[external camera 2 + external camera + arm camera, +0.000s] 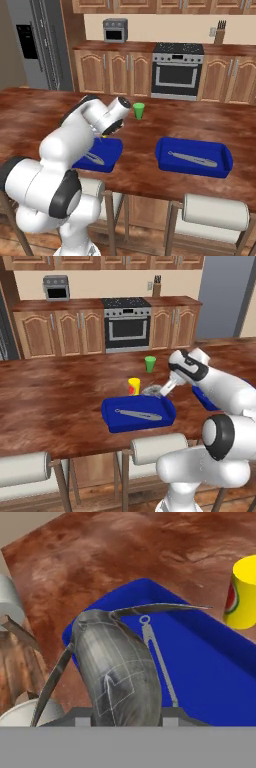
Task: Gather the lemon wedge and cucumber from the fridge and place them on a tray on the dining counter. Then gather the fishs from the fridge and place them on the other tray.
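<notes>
Fish (117, 672), grey: clamped in gripper (161, 390), above far right corner of blue tray (112, 421); long axis along gripper, tail outermost. Pair of tongs lies lengthwise in tray. Arm reaches forward, hand angled downward-left.

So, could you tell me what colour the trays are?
Blue trays, clearest in the right base view.

this was a home kitchen, rendered rather than real. a steel oven range (127, 323) stood among wooden base cabinets (57, 331), with a toaster oven (56, 287) and a knife block (157, 287) on the worktop and a grey fridge (37, 42) to one side. a long wooden dining counter (55, 401) ran in front, with padded stools (22, 468) tucked under it.
</notes>
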Controlling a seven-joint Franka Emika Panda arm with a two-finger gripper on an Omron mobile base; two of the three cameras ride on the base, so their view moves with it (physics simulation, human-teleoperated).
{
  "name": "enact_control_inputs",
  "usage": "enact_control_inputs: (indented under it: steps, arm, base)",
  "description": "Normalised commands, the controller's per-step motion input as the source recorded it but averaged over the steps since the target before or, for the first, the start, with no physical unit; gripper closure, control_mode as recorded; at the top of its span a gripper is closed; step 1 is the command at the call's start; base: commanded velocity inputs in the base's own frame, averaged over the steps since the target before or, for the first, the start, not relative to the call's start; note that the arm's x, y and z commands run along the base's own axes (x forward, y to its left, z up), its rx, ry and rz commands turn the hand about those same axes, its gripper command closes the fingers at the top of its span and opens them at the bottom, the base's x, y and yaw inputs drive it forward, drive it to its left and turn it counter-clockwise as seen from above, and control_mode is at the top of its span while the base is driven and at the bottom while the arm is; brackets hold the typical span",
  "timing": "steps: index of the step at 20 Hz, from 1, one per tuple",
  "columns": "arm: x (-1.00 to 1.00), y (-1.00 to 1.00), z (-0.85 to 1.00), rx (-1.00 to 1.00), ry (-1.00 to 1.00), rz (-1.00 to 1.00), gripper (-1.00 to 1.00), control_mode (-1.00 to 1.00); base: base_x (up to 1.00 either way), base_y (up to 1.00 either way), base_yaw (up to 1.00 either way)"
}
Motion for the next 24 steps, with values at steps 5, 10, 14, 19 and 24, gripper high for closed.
enact_control_inputs:
  steps: [5, 10, 14, 19, 24]
  arm:
    - [0.28, 0.00, -0.31, 0.00, 0.17, 0.00, 1.00, -1.00]
    - [0.32, 0.00, -0.29, 0.00, 0.13, 0.00, 1.00, -1.00]
    - [0.35, 0.00, -0.27, 0.00, 0.09, 0.00, 1.00, -1.00]
    - [0.30, 0.00, -0.25, 0.00, 0.08, 0.00, 1.00, -1.00]
    - [0.20, 0.00, -0.26, 0.00, 0.01, 0.00, 1.00, -1.00]
  base:
    - [0.00, 0.00, 0.00]
    - [0.00, 0.00, 0.00]
    - [0.00, 0.00, 0.00]
    - [0.00, 0.00, 0.00]
    - [0.00, 0.00, 0.00]
